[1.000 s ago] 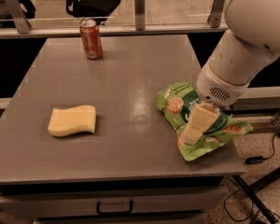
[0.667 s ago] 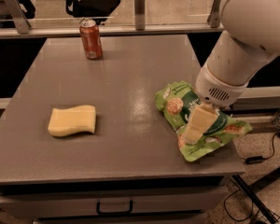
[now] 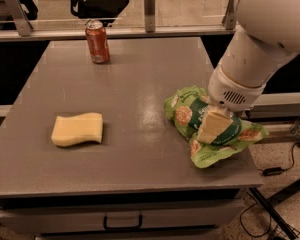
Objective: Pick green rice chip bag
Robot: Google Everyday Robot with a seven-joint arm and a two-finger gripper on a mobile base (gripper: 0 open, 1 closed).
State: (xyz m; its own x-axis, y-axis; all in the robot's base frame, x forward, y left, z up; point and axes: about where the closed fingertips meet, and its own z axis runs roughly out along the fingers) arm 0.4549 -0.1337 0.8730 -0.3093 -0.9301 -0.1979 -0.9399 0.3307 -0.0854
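The green rice chip bag (image 3: 185, 115) lies crumpled on the right part of the grey table (image 3: 140, 84), close to the right and front edges. It is bright green with a darker green panel and pictures of round tan chips. My gripper (image 3: 212, 126) comes down from the big white arm (image 3: 260, 39) at the upper right and rests on the middle of the bag. The arm's wrist hides the far right part of the bag.
A yellow sponge (image 3: 77, 129) lies on the left front of the table. A red soda can (image 3: 97, 42) stands upright at the back left. A rail with posts runs behind the table. A drawer handle (image 3: 122, 223) and floor cables (image 3: 285, 169) are below.
The arm has shifted very slightly over the bag. The bag has bunched up and shifted slightly in the closing gripper; the sponge and can lie where they were.
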